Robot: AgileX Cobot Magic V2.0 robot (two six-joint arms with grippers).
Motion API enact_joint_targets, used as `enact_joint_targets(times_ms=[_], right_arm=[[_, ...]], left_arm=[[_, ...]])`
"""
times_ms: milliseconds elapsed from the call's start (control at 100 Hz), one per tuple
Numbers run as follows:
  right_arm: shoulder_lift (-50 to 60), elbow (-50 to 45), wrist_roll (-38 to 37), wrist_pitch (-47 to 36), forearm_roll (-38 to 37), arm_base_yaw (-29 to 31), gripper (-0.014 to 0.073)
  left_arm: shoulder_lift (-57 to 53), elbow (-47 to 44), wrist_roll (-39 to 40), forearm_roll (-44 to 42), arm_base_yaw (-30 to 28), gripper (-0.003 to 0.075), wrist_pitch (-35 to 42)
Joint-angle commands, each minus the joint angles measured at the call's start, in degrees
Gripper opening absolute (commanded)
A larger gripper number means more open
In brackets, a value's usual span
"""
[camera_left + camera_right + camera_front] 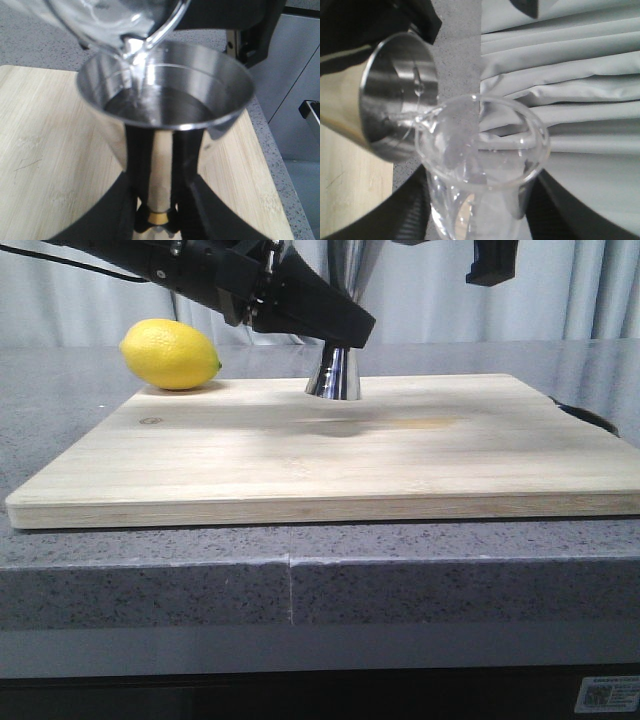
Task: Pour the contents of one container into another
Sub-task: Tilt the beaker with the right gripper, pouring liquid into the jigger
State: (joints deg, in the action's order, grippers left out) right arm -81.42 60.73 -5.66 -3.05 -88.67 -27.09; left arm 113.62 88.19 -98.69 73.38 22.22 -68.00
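The jigger (pixel 334 375) is held above the far middle of the wooden board (pixel 330 445) on the grey counter (pixel 150 580), the left claw (pixel 161 220) clamped on its gold-banded waist. The right claw (pixel 475 215) grips the glass beaker (pixel 482 165), tilted with its spout over the jigger's rim; clear liquid runs into the cup, already partly filled. A lemon (pixel 170 354) lies on the counter at the board's far left corner
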Motion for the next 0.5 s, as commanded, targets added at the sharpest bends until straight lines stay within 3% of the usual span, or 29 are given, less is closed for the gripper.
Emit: enact_joint_targets(times_ms=[0, 490], right_arm=[[2.56, 2.13, 0.11, 0.58, -0.78, 0.08, 0.0237], [2.56, 2.13, 0.11, 1.41, -2.7, 0.08, 0.0237]], left_arm=[[-4.01, 1.71, 0.69, 4.55, 0.56, 0.0042, -4.61], [-4.01, 1.71, 0.69, 4.55, 0.56, 0.0042, -4.61]])
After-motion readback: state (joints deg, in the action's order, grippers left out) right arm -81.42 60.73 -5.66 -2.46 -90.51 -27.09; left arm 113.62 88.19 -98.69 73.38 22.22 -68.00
